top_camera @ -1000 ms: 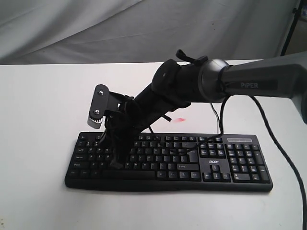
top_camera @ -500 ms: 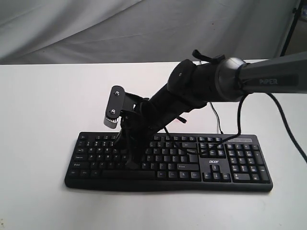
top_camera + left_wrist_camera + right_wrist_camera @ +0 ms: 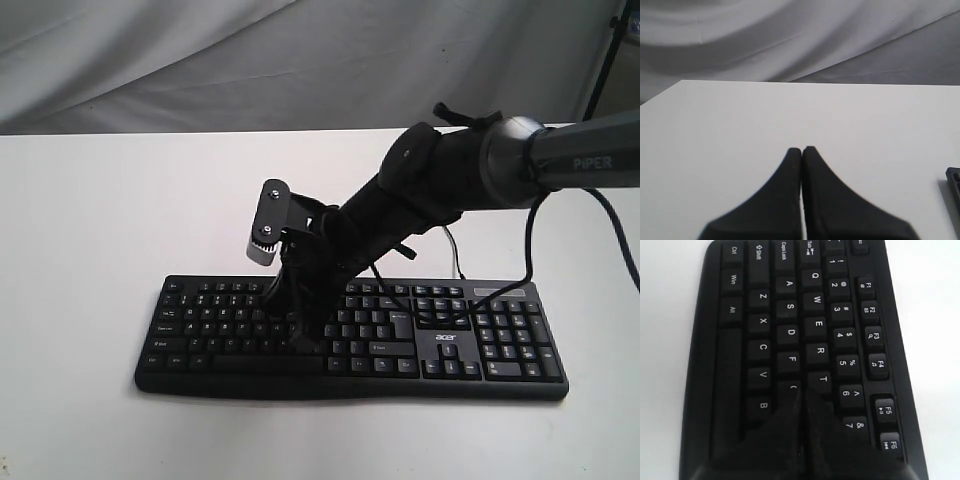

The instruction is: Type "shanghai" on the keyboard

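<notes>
- The right pincer (image 3: 801, 394) is clenched. Its two fingers (image 3: 830, 440) are pressed together with nothing between them, so it serves as one pointed stylus.
- Its tip sits on or just above the letter block of the keyboard (image 3: 400, 352). We cannot tell from these views whether a key is actually pressed down.
- The home row runs straight out ahead of the tip, with the F key (image 3: 791, 360) just ahead and the A key (image 3: 788, 283) well beyond it. The T key (image 3: 822, 379) lies just beside the tip, one row over.
- The half-hidden key (image 3: 789, 386) at the tip shows only a sliver of its legend. Since it comes next after F, we judge it to be G.
- H is covered by the fingers, so we place it just behind the tip, back toward the wrist.
- The keyboard's long axis lies along the pincer's own reach. We judge that the letters left to type call for slides along that line: a short pull back for H and a long push forward for A.
- The left pincer (image 3: 801, 150) is also clenched and empty. It hovers over the bare white table (image 3: 740, 120), and only a corner of the keyboard shows, well off to its side.
- The right arm is plainly the nearer one, and we expect it to do the typing.
</notes>
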You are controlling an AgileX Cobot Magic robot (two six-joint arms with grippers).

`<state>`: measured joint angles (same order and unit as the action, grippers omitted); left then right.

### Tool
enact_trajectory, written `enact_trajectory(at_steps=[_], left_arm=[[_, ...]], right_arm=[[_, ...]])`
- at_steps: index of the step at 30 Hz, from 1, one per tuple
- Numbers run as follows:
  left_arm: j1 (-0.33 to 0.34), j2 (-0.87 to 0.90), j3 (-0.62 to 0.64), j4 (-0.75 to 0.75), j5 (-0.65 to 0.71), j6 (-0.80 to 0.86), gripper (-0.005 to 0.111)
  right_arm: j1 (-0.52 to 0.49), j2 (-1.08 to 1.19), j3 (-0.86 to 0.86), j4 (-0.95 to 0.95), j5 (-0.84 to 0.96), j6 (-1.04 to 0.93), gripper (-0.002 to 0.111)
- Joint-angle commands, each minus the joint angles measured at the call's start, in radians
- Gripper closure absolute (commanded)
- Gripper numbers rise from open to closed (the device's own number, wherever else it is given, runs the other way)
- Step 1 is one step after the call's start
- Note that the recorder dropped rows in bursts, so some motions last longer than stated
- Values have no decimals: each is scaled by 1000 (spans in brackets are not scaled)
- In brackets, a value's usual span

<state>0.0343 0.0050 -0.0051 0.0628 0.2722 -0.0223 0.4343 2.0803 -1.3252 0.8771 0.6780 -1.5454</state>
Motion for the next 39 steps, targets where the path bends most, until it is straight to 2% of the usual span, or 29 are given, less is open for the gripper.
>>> enact_trajectory(at_steps=[1,22,39], left_arm=[[-4,-5,5,-1,-6,-2,106],[-4,-5,5,-1,-6,-2,106],[-4,-5,5,-1,-6,-2,106]], right_arm=[[-5,-10,4,6,7,-15,108],[-5,20,4,-14,45,-74,108],[-5,44,4,40,28,-139,108]])
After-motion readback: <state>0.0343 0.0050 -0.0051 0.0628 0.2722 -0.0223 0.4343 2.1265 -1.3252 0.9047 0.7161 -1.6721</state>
